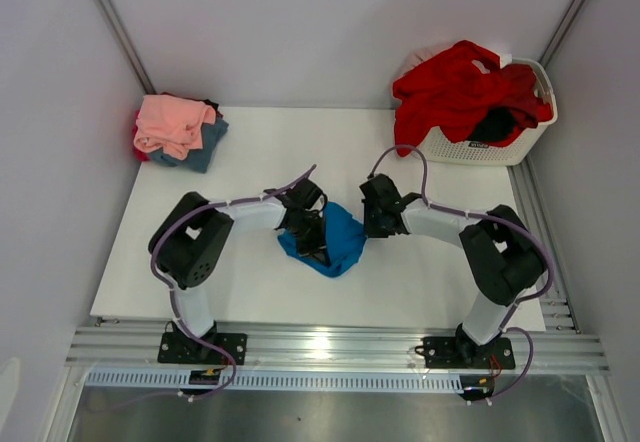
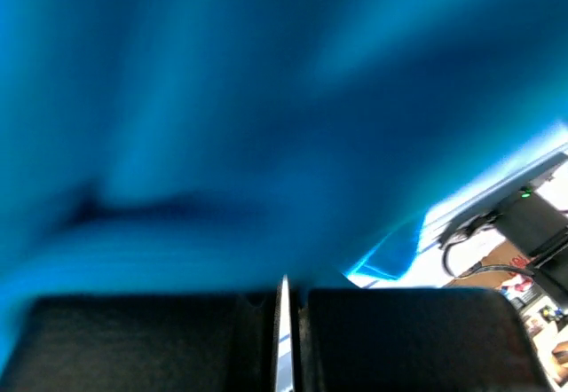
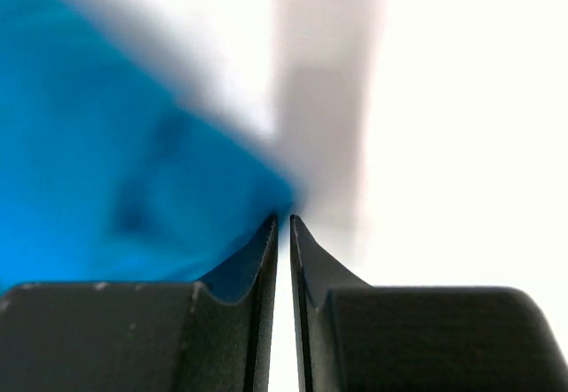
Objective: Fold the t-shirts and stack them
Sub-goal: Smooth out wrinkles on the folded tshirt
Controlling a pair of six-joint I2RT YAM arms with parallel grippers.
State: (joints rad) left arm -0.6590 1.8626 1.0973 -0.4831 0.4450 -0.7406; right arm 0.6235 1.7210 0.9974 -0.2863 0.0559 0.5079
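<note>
While the left gripper stands fully closed, its two black fingers parted by only a hairline slit, the bright blue t-shirt lies directly over the fingertips and fills almost the whole wrist view; whether a fold is actually pinched between the jaws cannot be determined. The right gripper is almost completely closed, with a narrow gap along the fingers, and its tips meet at a corner of the same cloth. From above, the bright blue t-shirt sits as a crumpled, unfolded heap on the white table, with the left gripper set on its left part and the right gripper touching its right edge. Beyond the bright blue t-shirt and well off to its left, at the far corner of the table, rests a small pile with a salmon pink t-shirt on top of a slate blue t-shirt. Beyond the bright blue t-shirt and well off to its right stands a white slatted basket, over whose rim a red t-shirt is draped, with a black t-shirt showing beneath it.
</note>
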